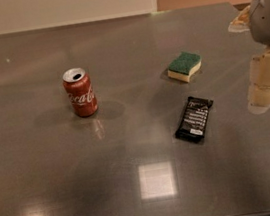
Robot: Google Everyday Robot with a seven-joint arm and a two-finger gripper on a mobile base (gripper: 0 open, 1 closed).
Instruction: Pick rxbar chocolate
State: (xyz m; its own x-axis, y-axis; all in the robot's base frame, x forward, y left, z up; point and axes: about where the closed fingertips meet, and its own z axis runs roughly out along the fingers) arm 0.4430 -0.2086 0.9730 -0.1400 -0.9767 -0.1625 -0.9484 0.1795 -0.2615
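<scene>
The cream-coloured plastic gripper [262, 102] hangs at the right edge over the glossy dark grey table [60, 182]; it stands fully open. The flat black, white-lettered rxbar chocolate [194, 119] lies on the table to its left, apart from it; just behind the bar sits a green-and-yellow sponge [185, 66]; well apart to the left a red cola can [79, 93] stands upright.
</scene>
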